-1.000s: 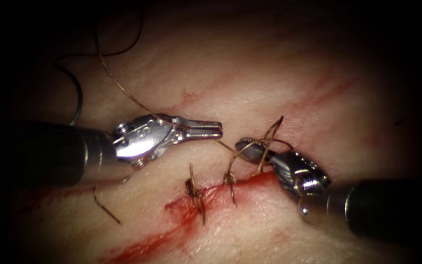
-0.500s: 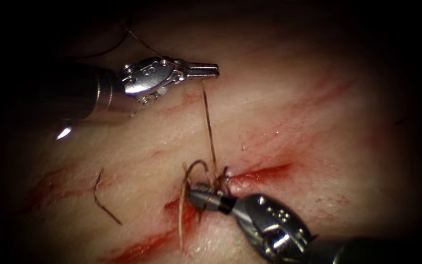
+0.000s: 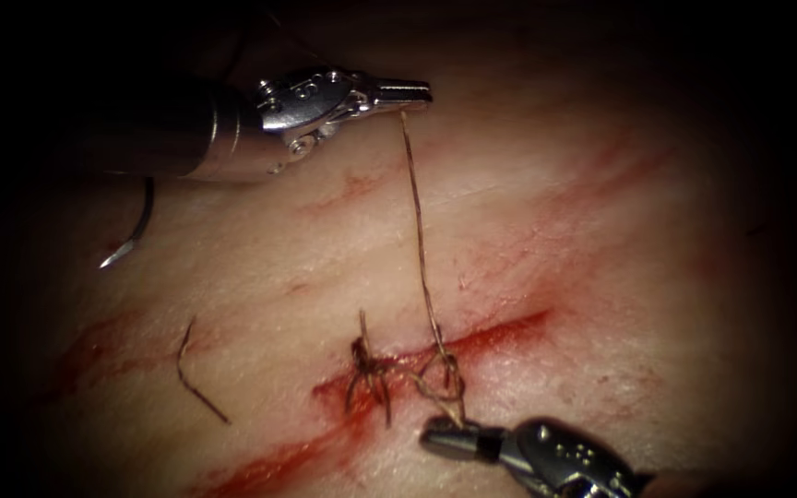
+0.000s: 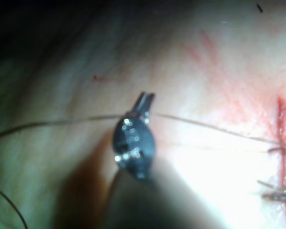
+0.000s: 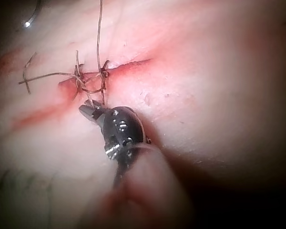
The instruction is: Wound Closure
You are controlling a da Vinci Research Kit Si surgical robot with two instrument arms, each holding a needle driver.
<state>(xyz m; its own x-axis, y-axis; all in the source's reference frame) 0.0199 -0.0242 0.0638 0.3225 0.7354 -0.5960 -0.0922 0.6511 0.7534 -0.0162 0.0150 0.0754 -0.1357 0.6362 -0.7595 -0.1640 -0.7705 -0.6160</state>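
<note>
Since a second ago, left silver needle-driver tool [image 3: 417,92] lifting away above red cut [image 3: 491,332] in pale pork tissue [image 3: 601,231], jaws clamped on thin brown thread [image 3: 420,249], now drawn taut. Right tool [image 3: 435,433] dropping below cut, clamped on thread's other end. One curved steel needle [image 3: 131,235] lying free on tissue, far left. Two stitches; one loose thread piece [image 3: 194,373].

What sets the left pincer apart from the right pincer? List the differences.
The left pincer lies level, high above the cut, gripping the long thread that climbs from the stitch; the right pincer sits low, just beneath the cut, gripping the thread's short end beside the knot. Both are shut on thread, and neither holds the needle, which lies loose on the tissue at far left.
</note>
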